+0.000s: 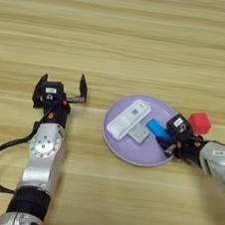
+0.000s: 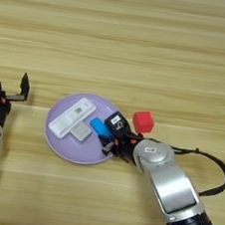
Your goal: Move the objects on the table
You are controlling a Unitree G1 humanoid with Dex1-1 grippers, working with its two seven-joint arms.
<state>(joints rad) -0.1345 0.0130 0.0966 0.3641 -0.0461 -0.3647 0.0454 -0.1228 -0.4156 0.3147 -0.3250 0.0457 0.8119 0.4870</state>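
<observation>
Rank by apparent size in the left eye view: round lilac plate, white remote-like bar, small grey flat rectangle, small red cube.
1. Round lilac plate
2. White remote-like bar
3. Small red cube and small grey flat rectangle: too alike to rank.

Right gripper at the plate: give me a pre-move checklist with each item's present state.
1. Small blue oblong block on the round lilac plate: ok.
2. Right gripper at the block, on the plate's right rim: ok.
3. Fingers closed on the block: cannot tell.
4. White remote-like bar and small grey flat rectangle lying on the plate, left of the block: ok.
5. Small red cube on the light wooden table, off the plate: ok.
6. Left gripper left of the plate, fingers open, holding nothing: ok.
</observation>
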